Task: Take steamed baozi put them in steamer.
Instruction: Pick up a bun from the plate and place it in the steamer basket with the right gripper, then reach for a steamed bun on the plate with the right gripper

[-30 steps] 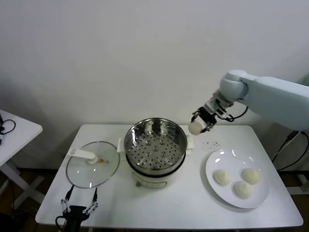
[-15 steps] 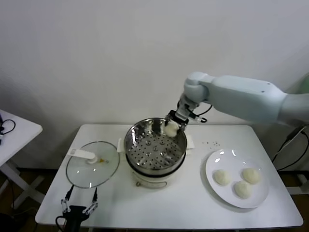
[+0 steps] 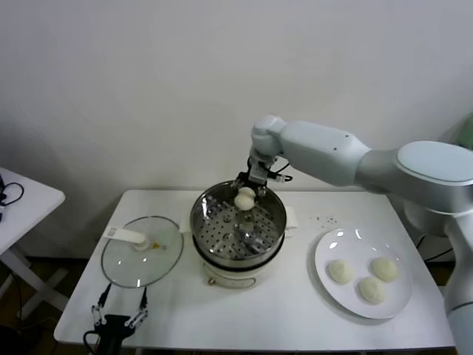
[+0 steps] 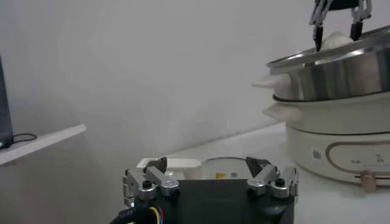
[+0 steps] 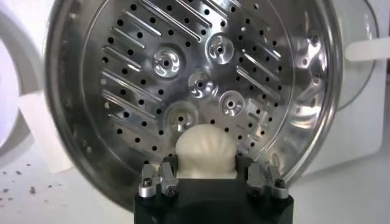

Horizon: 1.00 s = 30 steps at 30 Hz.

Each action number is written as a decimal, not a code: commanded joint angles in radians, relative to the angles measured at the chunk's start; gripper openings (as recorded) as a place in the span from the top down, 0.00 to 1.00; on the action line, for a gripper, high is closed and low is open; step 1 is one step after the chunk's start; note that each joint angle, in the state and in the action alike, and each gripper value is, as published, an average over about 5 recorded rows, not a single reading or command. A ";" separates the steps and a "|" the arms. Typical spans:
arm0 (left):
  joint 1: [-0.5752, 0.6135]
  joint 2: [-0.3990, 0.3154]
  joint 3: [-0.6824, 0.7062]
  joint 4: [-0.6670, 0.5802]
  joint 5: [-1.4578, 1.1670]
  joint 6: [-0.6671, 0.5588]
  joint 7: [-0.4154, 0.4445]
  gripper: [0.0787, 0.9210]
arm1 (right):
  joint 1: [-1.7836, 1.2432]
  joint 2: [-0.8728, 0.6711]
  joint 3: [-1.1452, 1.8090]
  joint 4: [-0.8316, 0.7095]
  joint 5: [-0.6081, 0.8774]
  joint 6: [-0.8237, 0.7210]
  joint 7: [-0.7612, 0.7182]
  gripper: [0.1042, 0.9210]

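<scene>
Right gripper (image 3: 246, 192) clamped on one steamed baozi (image 3: 244, 199), pleated top facing the wrist camera, above the steamer (image 3: 238, 222) near its far rim. Underside hidden. Three more on plate (image 3: 362, 255) beside steamer. Left gripper (image 3: 118, 321) splayed wide, parked near lid (image 3: 142, 251).

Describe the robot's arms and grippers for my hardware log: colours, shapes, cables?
The right arm has a smooth, rounded pale grey-white shell with thin black cables at the wrist. The right gripper is small and black. The left gripper has a black body, silver metal finger links with screws, slim dark fingers, and coloured wires at its base.
</scene>
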State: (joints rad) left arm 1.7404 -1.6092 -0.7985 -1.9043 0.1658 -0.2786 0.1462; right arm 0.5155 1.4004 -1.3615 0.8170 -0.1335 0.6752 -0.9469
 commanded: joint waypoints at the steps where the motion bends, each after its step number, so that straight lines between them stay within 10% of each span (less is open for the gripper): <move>1: 0.000 -0.049 0.001 0.002 0.000 -0.001 0.000 0.12 | -0.040 0.077 0.015 -0.137 -0.035 0.098 0.007 0.34; 23: 0.004 -0.049 -0.003 -0.004 0.002 -0.008 0.002 0.12 | -0.042 0.105 0.050 -0.201 0.019 0.195 -0.035 0.12; 30: 0.013 -0.049 -0.006 -0.013 0.003 -0.006 0.002 0.12 | 0.129 -0.023 -0.105 -0.055 0.376 0.013 -0.071 0.12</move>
State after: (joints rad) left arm 1.7519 -1.6092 -0.8039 -1.9159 0.1683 -0.2858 0.1477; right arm 0.5500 1.4373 -1.3861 0.6979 0.0222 0.8124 -0.9926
